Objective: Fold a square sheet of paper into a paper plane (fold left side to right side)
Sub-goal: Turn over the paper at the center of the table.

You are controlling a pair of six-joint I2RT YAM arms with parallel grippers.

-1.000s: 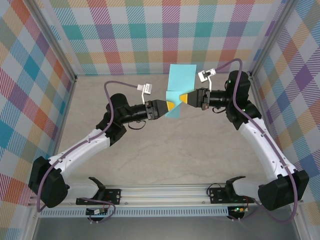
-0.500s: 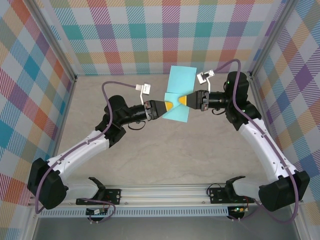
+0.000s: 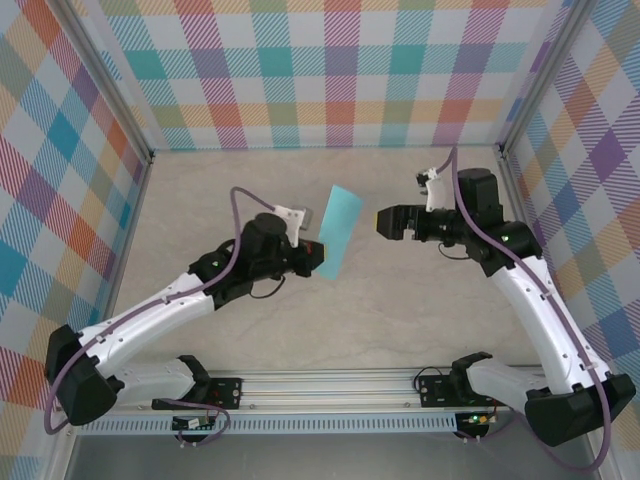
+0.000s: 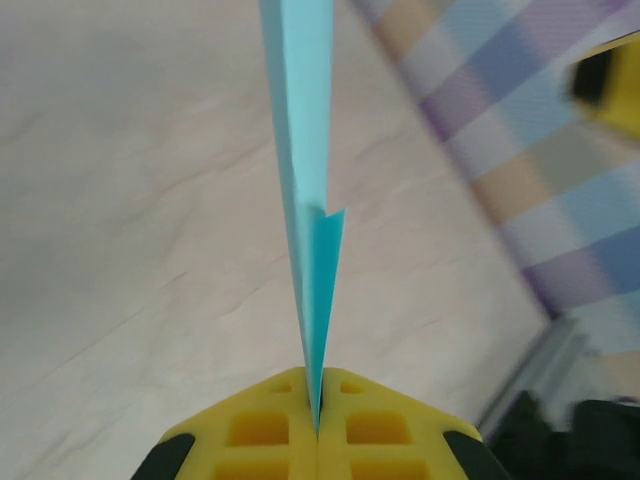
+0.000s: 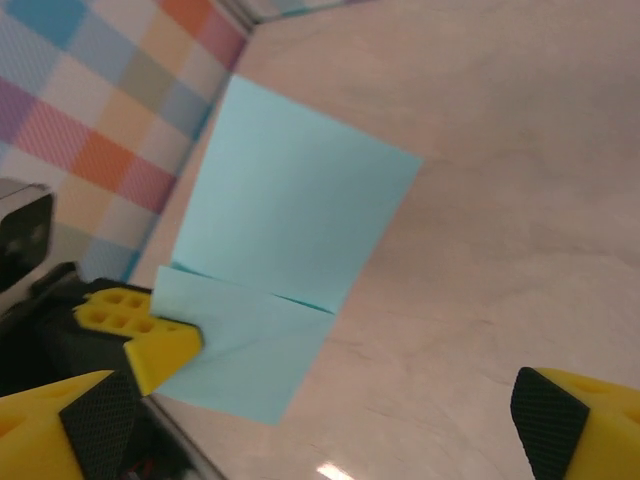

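Observation:
The square sheet of paper (image 3: 338,230) is light turquoise and creased. It hangs above the table and looks like a narrow slanted strip from above. My left gripper (image 3: 314,259) is shut on its lower near edge. In the left wrist view the sheet (image 4: 309,180) stands edge-on, rising from between the closed yellow pads (image 4: 318,425). My right gripper (image 3: 385,222) stands open to the right of the sheet, apart from it. In the right wrist view the sheet (image 5: 290,215) faces me broadside with a folded flap, the left gripper's yellow fingers (image 5: 140,335) pinch its corner, and my right gripper (image 5: 310,400) has nothing between its wide-apart fingers.
The beige marbled tabletop (image 3: 400,310) lies under both arms. Plaid walls (image 3: 340,70) close in the back and both sides. An aluminium rail (image 3: 330,385) with the arm bases runs along the near edge.
The right gripper opened, let go of the sheet and drew back to the right. The left gripper shut on the sheet, pulled it toward the near left and turned it edge-on.

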